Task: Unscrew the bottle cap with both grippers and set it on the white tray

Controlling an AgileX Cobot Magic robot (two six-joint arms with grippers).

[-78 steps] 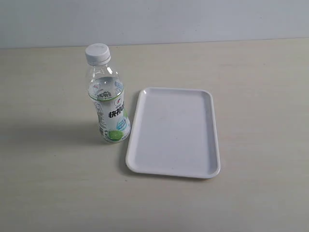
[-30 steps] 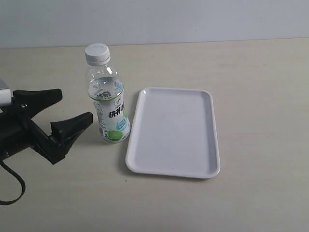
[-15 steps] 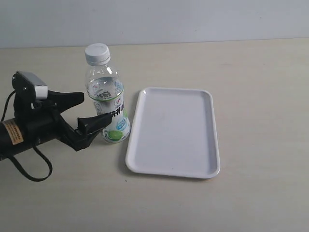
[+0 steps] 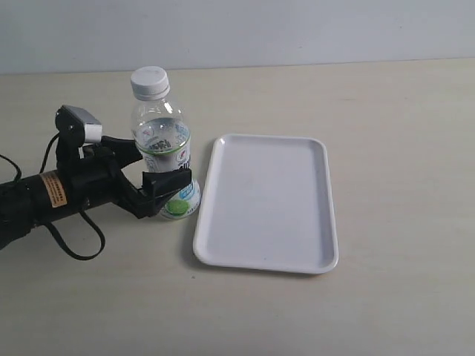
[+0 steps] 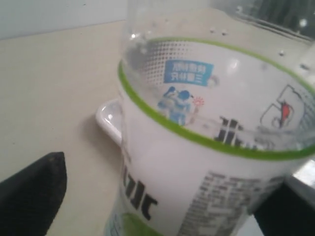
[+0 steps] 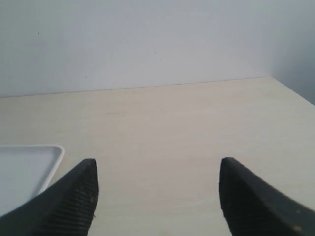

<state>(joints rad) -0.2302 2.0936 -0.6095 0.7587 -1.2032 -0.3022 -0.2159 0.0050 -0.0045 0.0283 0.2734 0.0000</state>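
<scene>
The left tool [image 4: 167, 167] straddles the bottle [image 4: 159, 137] at its label, jaws open, likely to steady it. The right tool [image 6: 157, 162] gapes empty.

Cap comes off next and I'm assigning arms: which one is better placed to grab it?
Right. The left gripper straddles the bottle at mid-height, placed to hold it steady. The right gripper is open and empty, so likely free to take the cap on top.

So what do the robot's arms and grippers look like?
The left gripper is black with forked fingers on a black cylindrical body bearing an orange-and-white label, a looping black cable and a small grey box. The right gripper shows black ribbed fingers.
</scene>
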